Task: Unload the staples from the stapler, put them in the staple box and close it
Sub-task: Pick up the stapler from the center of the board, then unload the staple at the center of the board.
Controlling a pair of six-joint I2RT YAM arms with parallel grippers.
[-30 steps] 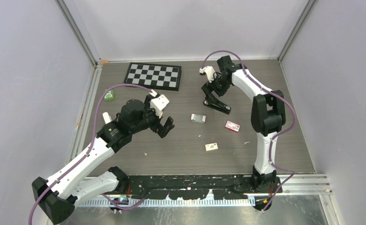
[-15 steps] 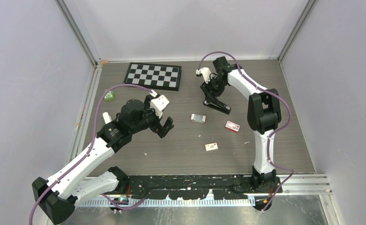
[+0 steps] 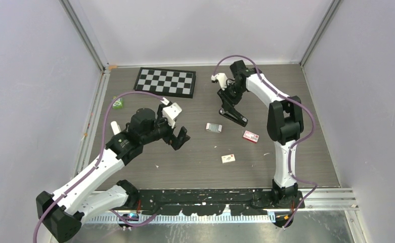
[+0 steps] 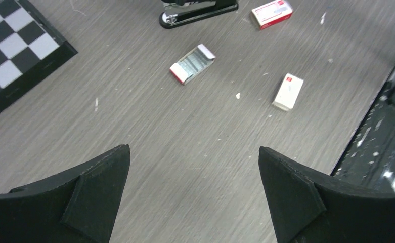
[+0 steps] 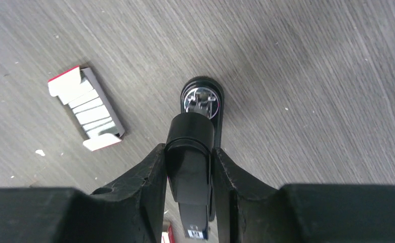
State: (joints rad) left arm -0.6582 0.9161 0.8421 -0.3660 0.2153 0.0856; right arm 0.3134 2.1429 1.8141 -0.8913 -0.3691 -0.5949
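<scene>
The black stapler lies on the table at centre back, its upper arm raised. My right gripper comes down over it. In the right wrist view the gripper is shut on the stapler's upper arm, one finger against each side, with the round metal anvil beyond the tips. Any staples inside the stapler are hidden. My left gripper hovers to the left over bare table, open wide with nothing between its fingers; the stapler sits far ahead of it.
An open box of staple strips lies beside the stapler. A red box and a small white box lie nearer the front. A checkerboard sits at the back left, with a green object near the left wall.
My right gripper has shifted slightly left over the stapler and its fingers have closed onto the raised upper arm. The left arm has barely moved.
</scene>
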